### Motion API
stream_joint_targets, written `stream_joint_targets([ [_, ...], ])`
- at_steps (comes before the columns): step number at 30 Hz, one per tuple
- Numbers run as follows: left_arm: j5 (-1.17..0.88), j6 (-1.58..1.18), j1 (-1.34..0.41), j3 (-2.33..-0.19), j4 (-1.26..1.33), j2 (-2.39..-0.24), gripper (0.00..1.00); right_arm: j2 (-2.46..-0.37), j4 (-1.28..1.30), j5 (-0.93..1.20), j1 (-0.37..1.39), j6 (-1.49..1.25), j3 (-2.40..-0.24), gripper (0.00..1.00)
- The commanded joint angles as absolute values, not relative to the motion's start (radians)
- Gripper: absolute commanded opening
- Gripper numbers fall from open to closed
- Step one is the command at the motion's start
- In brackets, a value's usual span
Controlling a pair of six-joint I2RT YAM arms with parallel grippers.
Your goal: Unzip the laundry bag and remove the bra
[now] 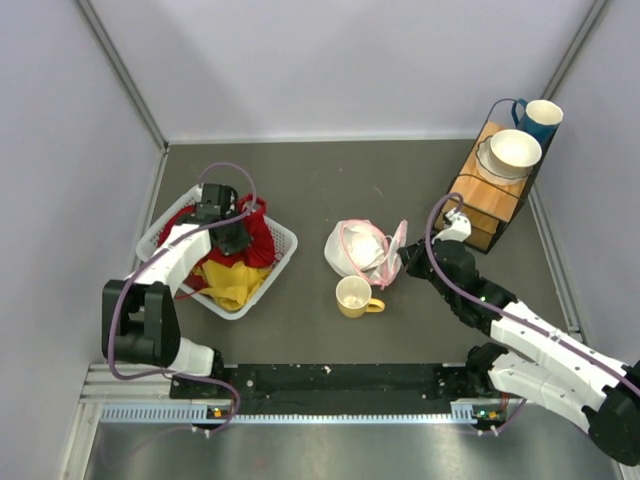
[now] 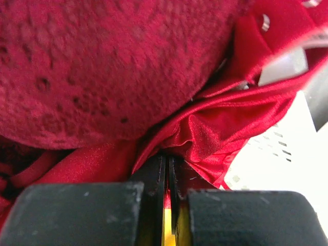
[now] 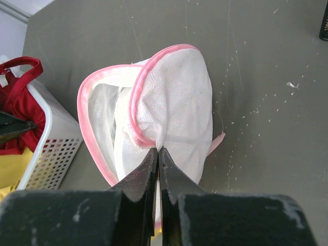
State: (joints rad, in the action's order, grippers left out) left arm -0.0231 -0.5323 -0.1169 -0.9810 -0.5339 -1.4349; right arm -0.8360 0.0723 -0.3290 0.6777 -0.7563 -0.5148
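Observation:
The laundry bag (image 1: 360, 250), white mesh with pink zipper trim, lies at the table's middle, just behind the yellow mug (image 1: 354, 297). From the right wrist, the laundry bag (image 3: 177, 102) stands with a pink-edged flap lifted off its body. My right gripper (image 3: 158, 149) is shut on a pinch of its mesh beside the zipper, and from above that gripper (image 1: 403, 262) sits at the bag's right edge. The red bra is in the basket, apart from the white mesh. My left gripper (image 1: 234, 238) is down in the basket. Its jaws (image 2: 167, 156) are shut, tips under a fold of red cloth (image 2: 215, 128).
A white slatted basket (image 1: 282, 243) at the left holds red clothes (image 1: 262, 232) and yellow clothes (image 1: 232, 283). At the back right, a wooden rack (image 1: 487, 195) carries a bowl (image 1: 514, 150) and a blue mug (image 1: 540, 115). Grey walls close in the table.

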Motion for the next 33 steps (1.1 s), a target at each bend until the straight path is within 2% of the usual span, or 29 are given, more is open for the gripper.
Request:
stream_joint_targets([
  [1, 0.079, -0.584, -0.155, -0.968, -0.526, -1.460, 0.00, -0.845, 0.026, -0.324, 0.670, -0.764, -0.525, 0.00],
  [2, 0.207, -0.606, -0.169, -0.982, -0.552, -1.457, 0.00, -0.845, 0.026, -0.327, 0.670, -0.765, -0.525, 0.00],
  [4, 0.264, -0.611, -0.204, -1.029, -0.603, -1.437, 0.00, -0.845, 0.015, -0.336, 0.670, -0.767, -0.520, 0.00],
  [5, 0.299, -0.603, -0.215, -1.043, -0.642, -1.428, 0.12, -0.845, 0.015, -0.340, 0.669, -0.769, -0.522, 0.00],
  [8, 0.314, -0.575, -0.256, -1.087, -0.705, -1.353, 0.28, -0.854, 0.008, -0.347, 0.670, -0.759, -0.535, 0.00],
  [9, 0.321, -0.566, -0.262, -1.101, -0.709, -1.333, 0.44, -0.856, 0.008, -0.350, 0.670, -0.756, -0.541, 0.00],
  [11, 0.327, -0.543, -0.268, -1.126, -0.735, -1.287, 0.52, -0.853, 0.006, -0.356, 0.670, -0.752, -0.552, 0.00],
  [12, 0.319, -0.532, -0.268, -1.165, -0.768, -1.278, 0.61, -0.851, 0.008, -0.357, 0.669, -0.743, -0.555, 0.00],
  [15, 0.310, -0.496, -0.279, -1.248, -0.846, -1.232, 0.63, -0.841, 0.008, -0.360, 0.670, -0.720, -0.574, 0.00],
  [17, 0.299, -0.476, -0.287, -1.290, -0.876, -1.213, 0.73, -0.830, 0.014, -0.362, 0.669, -0.713, -0.583, 0.00],
  [19, 0.307, -0.469, -0.307, -1.348, -0.905, -1.193, 0.79, -0.824, 0.012, -0.364, 0.669, -0.707, -0.589, 0.00],
  [23, 0.325, -0.459, -0.389, -1.426, -0.899, -1.189, 0.79, -0.824, 0.017, -0.361, 0.670, -0.706, -0.597, 0.00],
  [27, 0.265, -0.454, -0.437, -1.411, -0.844, -1.232, 0.78, -0.819, 0.020, -0.354, 0.669, -0.715, -0.594, 0.00],
  [29, 0.323, -0.449, -0.436, -1.394, -0.809, -1.253, 0.78, -0.812, 0.026, -0.353, 0.669, -0.718, -0.589, 0.00],
  [30, 0.422, -0.437, -0.436, -1.369, -0.787, -1.267, 0.79, -0.807, 0.025, -0.353, 0.670, -0.721, -0.586, 0.00],
  [31, 0.464, -0.422, -0.434, -1.352, -0.764, -1.276, 0.85, -0.799, 0.026, -0.353, 0.670, -0.721, -0.580, 0.00],
  [33, 0.524, -0.376, -0.423, -1.324, -0.698, -1.331, 0.90, -0.795, 0.028, -0.353, 0.669, -0.723, -0.577, 0.00],
])
